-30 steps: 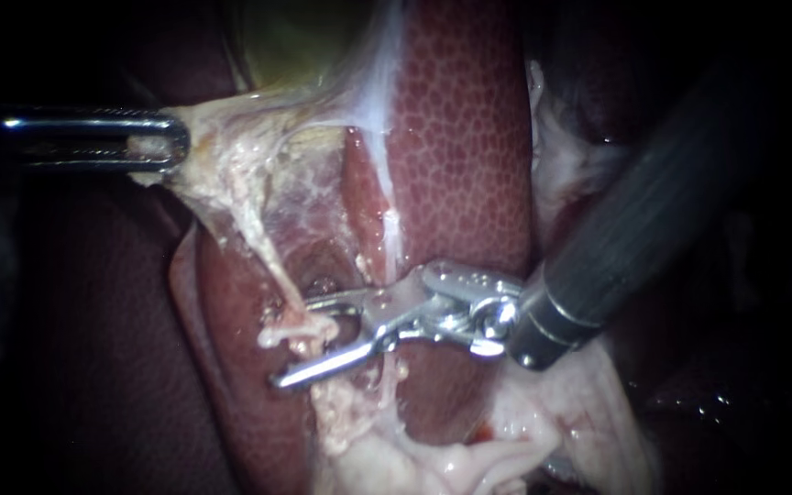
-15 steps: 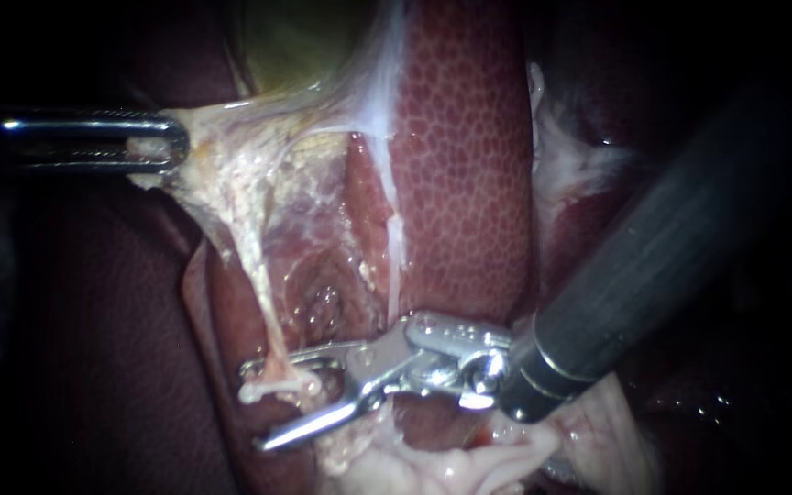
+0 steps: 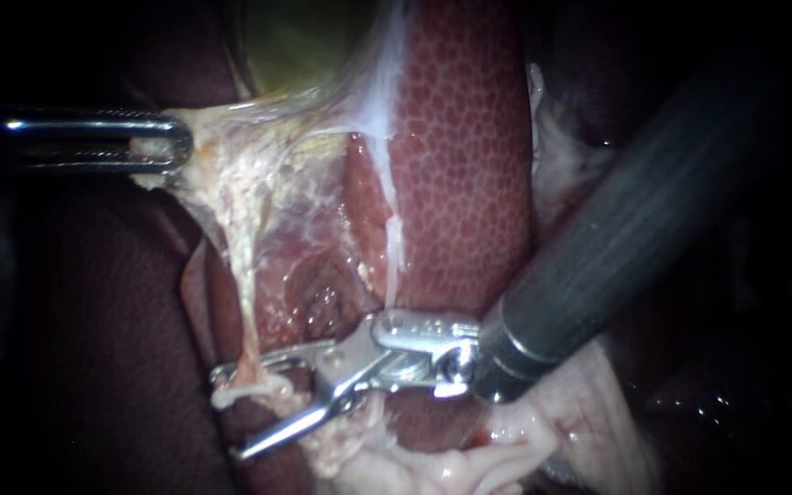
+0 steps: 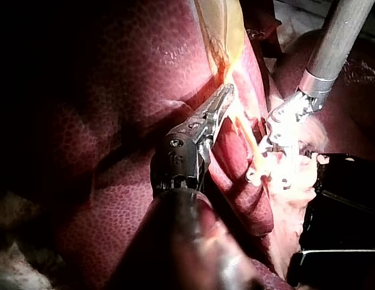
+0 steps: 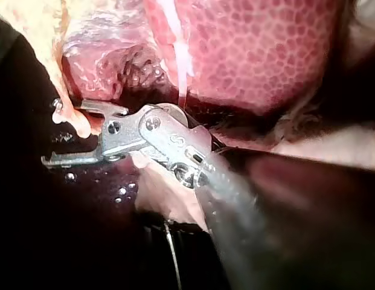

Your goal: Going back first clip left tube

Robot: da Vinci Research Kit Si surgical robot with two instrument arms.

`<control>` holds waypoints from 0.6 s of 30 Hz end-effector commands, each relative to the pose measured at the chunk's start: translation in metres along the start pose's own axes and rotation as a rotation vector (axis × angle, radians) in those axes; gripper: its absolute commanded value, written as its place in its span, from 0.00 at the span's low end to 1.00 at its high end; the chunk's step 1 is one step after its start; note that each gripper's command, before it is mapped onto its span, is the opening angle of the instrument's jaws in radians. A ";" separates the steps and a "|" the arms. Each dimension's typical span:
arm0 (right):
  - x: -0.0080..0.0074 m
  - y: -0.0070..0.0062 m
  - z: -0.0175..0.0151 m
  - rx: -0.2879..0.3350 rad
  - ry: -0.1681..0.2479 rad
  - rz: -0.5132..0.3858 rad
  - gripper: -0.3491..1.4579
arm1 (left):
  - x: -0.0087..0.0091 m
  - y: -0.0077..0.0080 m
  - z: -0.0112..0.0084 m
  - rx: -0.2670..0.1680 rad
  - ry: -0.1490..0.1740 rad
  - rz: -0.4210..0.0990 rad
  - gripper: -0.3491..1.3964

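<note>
So my right instrument, the dark grey shaft with the hinged silver metal jaws, comes in from the upper right and sits low over the tissue. Its jaws are spread wide with a clear gap between them, and they aren't clamped on anything. The thin, pale, stringy left tube runs down from the stretched tissue and has a small white clip across it right at the upper jaw. The clip sits in the gap, but I honestly can't tell if the lower jaw touches it.

My left instrument, a shiny slotted steel one from the left, has its jaws pressed together on a wad of pale fatty tissue and pulls it taut sideways. The left wrist view shows the same pinch.

The mottled red-brown liver fills the middle, with a thin white strand running down its edge, well apart from the left tube. A bit of the greenish-yellow gallbladder peeks in at the top.
</note>
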 end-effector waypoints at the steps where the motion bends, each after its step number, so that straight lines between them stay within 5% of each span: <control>1: 0.0000 0.0002 -0.0001 -0.016 -0.008 -0.025 0.52 | 0.0000 0.0000 0.0000 0.000 0.000 0.001 0.00; 10: 0.0001 0.0009 -0.0002 -0.120 -0.117 -0.253 0.52 | 0.0000 0.0000 0.0001 -0.001 0.000 0.000 0.00; 18: 0.0002 0.0008 -0.0002 -0.132 -0.128 -0.277 0.52 | 0.0000 -0.0001 0.0001 -0.001 0.000 0.000 0.00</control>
